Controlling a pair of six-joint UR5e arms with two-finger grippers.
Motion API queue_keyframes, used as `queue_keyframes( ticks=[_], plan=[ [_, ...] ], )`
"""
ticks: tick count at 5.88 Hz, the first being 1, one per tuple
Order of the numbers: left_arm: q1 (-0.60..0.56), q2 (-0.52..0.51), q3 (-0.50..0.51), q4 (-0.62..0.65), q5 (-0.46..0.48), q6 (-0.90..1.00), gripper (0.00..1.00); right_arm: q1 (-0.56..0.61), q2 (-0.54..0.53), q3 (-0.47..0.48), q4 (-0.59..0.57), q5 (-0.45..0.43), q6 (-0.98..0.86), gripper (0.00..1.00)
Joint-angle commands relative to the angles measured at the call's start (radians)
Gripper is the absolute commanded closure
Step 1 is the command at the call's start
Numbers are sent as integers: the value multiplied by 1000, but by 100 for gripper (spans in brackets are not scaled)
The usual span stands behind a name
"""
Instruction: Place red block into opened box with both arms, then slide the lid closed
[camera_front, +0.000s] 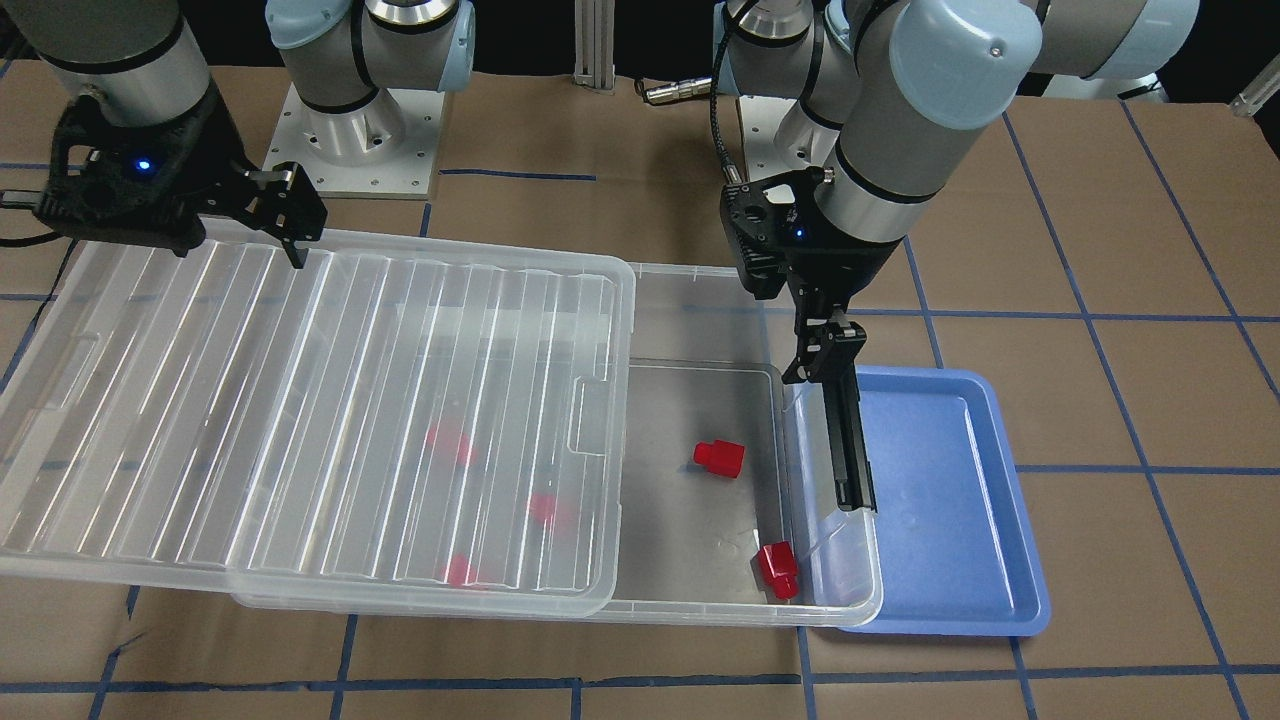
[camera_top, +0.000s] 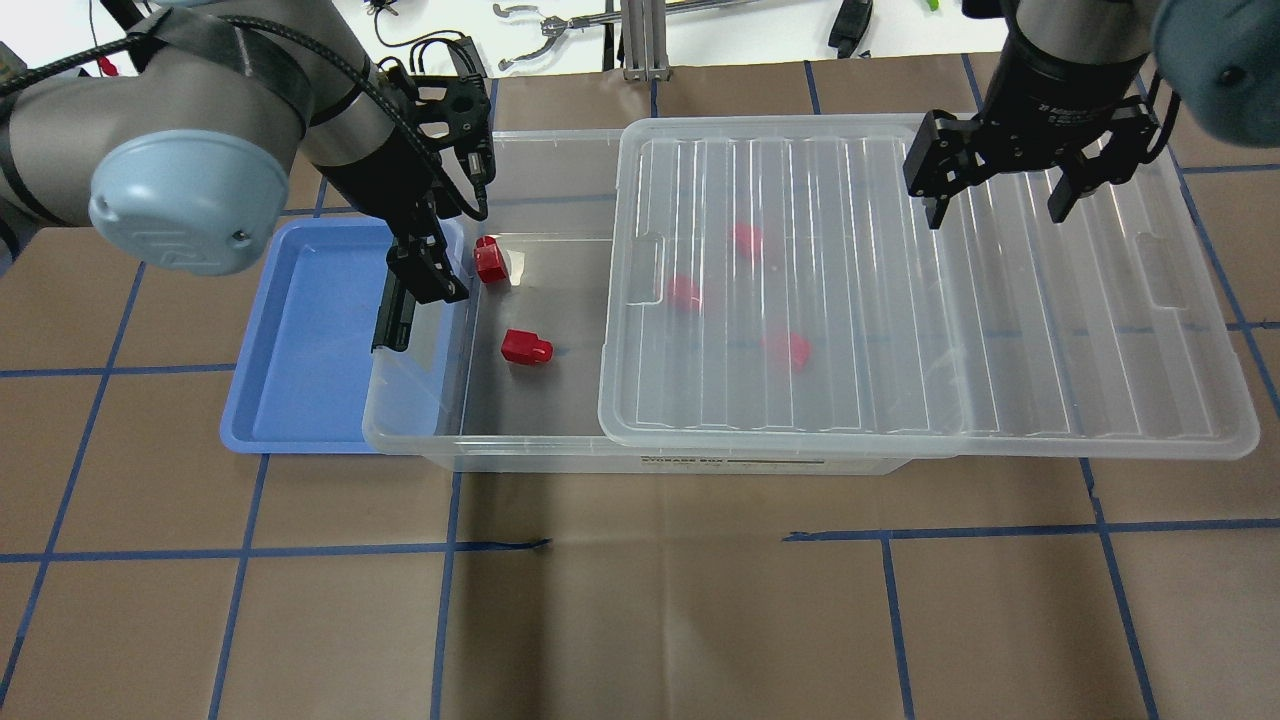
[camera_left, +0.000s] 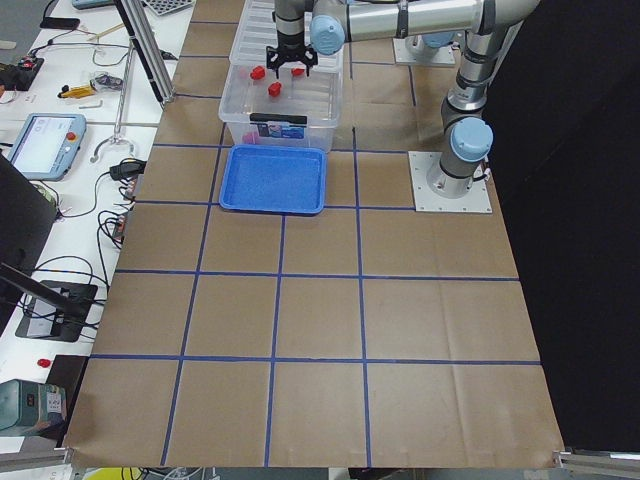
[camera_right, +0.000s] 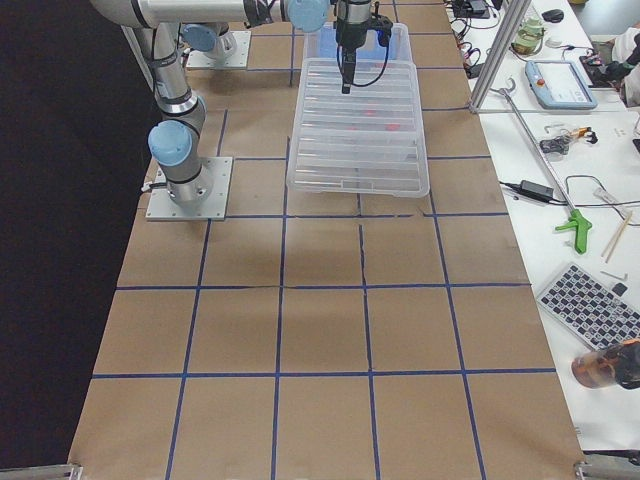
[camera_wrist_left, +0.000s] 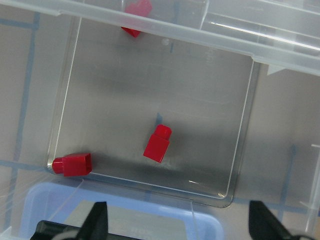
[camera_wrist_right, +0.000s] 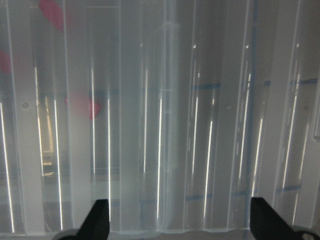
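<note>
Left end effector (camera_wrist_left: 178, 225), fingers spread wide and empty, hangs over the end wall of the clear box (camera_top: 540, 455). A red block (camera_top: 525, 347) lies on the box floor near it, and another sits in the corner just beside it. Right end effector (camera_top: 997, 205), also spread and empty, hovers over the lid (camera_top: 900, 400), which covers part of the box.
</note>
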Motion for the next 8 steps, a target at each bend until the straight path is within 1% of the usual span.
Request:
queue_keyframes(
  ticks=[1, 2, 3, 4, 5, 6, 7, 8],
  plan=[
    [6, 11, 74, -146, 98, -94, 2, -150, -3, -6, -6, -17, -158, 0],
    [5, -12, 116, -168, 235, -133, 2, -264, 4, -1, -20, -13, -311, 0],
    [5, 0, 127, -179, 238, -262, 2, -357, 13, 7, -20, -12, -416, 0],
    [5, 14, 131, -171, 229, -532, 2, -418, 34, 11, -42, -16, -493, 0],
    [5, 6, 148, -157, 227, -790, 2, -489, 65, 42, -115, -23, -569, 0],
    [5, 27, 148, -160, 168, -1021, 2, -549, 77, 103, -194, -28, -628, 0],
    [8, 31, 147, -157, 99, -1201, 2, -569, 77, 179, -279, -28, -639, 0],
    [14, 55, 119, -128, 100, -1286, 2, -591, 76, 239, -327, -14, -637, 0]
  ],
)
